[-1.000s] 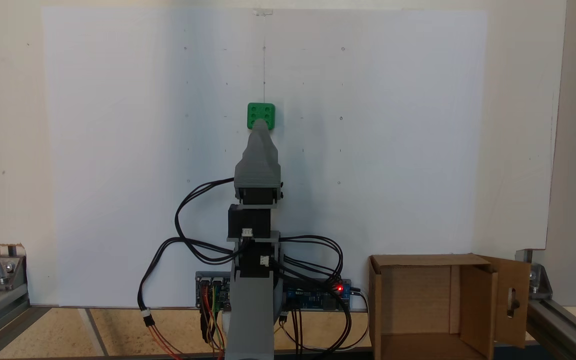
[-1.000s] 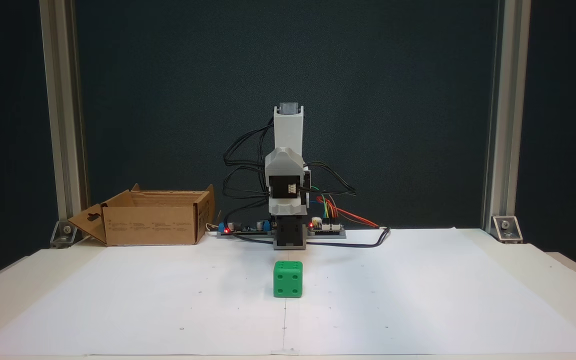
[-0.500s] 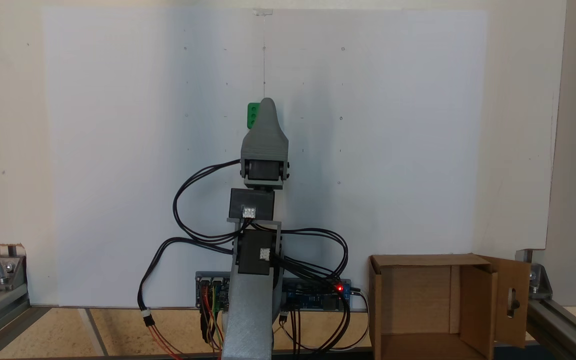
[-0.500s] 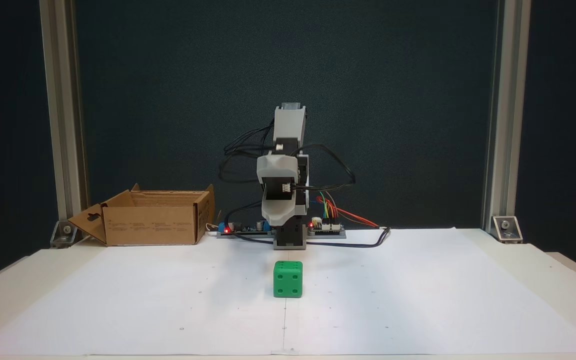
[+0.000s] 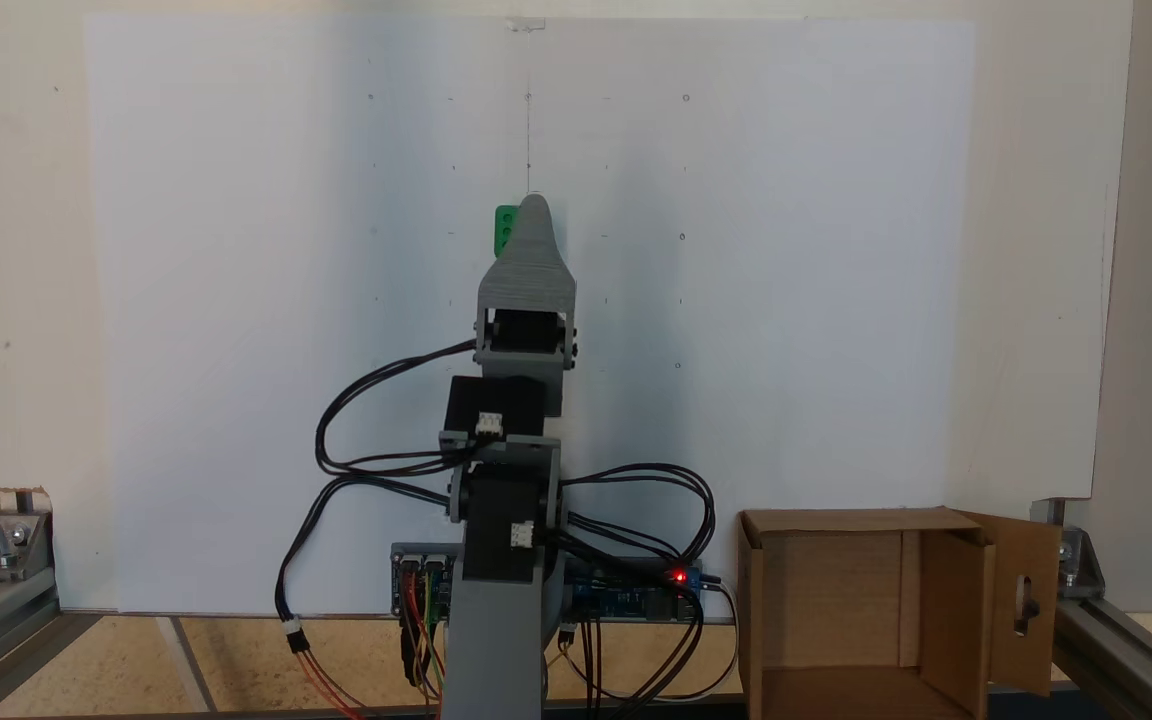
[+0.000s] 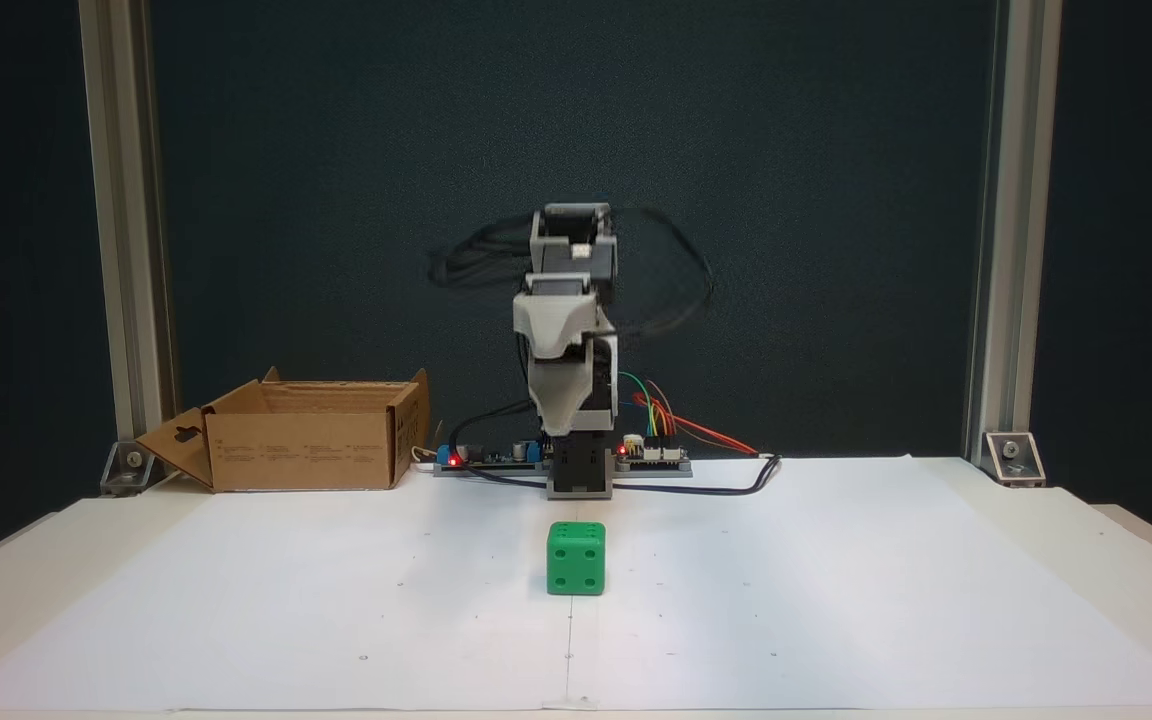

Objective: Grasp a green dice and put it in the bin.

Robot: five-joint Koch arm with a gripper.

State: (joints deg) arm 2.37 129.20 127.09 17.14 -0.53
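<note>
In the fixed view that faces the arm, the green dice point(image 6: 576, 558) sits nearest the camera on the white paper sheet point(image 6: 786, 600), resting flat on one face with four pips toward the lens and more pips on top. It stands on the thin centre line drawn down the sheet, free of any contact.

Behind the dice, well above the paper, hangs the gripper point(image 6: 561, 428). Its grey shell points downward in front of the arm's base, clear of the dice. Its jaws lie one behind the other from this side, so whether they are spread or pressed together cannot be told. The cables around the upper arm are blurred.

Farther back, at the base, two circuit boards point(image 6: 651, 457) lie on the table with red lights lit and coloured wires rising from them. To the left in this view, near the back edge, stands the bin point(image 6: 306, 450), an open cardboard box with one flap folded outward showing an oval handle hole. It is well apart from the dice.

In the fixed view from behind the arm, the gripper point(image 5: 533, 205) covers most of the dice point(image 5: 504, 228); only a green strip shows at its left. The bin point(image 5: 856, 600) stands at lower right.
</note>
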